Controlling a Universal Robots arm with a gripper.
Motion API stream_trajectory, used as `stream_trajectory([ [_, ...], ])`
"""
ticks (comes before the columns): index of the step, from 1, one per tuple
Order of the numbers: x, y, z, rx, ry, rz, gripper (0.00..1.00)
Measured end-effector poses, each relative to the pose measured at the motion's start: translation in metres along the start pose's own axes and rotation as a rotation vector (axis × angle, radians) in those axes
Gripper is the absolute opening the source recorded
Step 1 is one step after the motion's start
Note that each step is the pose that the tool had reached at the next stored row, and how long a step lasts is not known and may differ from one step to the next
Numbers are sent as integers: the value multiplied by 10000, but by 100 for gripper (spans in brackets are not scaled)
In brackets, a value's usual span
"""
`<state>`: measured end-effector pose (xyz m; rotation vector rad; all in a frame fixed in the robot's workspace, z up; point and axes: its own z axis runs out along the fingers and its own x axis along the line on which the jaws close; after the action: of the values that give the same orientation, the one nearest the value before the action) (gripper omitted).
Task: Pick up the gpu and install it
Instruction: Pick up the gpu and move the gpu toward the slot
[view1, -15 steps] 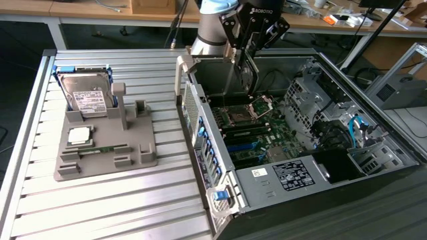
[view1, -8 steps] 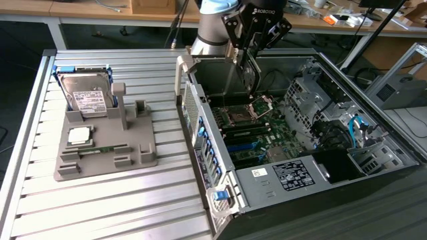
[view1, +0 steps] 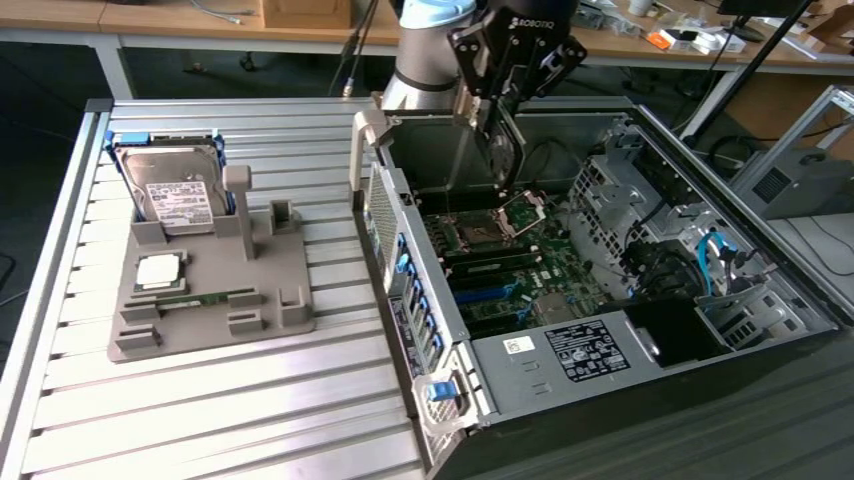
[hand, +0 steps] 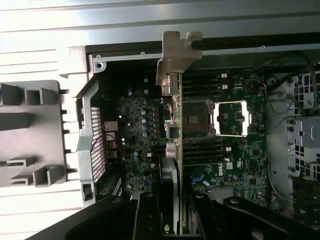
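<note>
The gpu (view1: 501, 160) hangs on edge inside the open computer case (view1: 747, 290), above the motherboard (view1: 514, 275) and near its open CPU socket (view1: 478, 235). My gripper (view1: 491, 112) is shut on the card's upper edge. In the wrist view the gpu (hand: 173, 150) shows edge-on as a thin green strip, with its silver end bracket (hand: 175, 55) by the case's long side wall. My gripper (hand: 174, 220) clamps it with a black finger (hand: 147, 215) on either side. The card is held over the board, between the rear ports and the socket.
On the exterior view's left, a grey fixture (view1: 287, 310) on the slatted table holds a hard drive (view1: 174, 190), a CPU chip (view1: 158, 270) and a narrow memory stick (view1: 214, 298). Drive cages and cables (view1: 694, 250) crowd the case's far side.
</note>
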<state>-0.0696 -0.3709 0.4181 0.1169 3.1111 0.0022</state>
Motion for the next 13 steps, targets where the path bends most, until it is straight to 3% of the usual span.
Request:
stream_trajectory([
  [13,-83,6,8,-1,-1,0,27],
])
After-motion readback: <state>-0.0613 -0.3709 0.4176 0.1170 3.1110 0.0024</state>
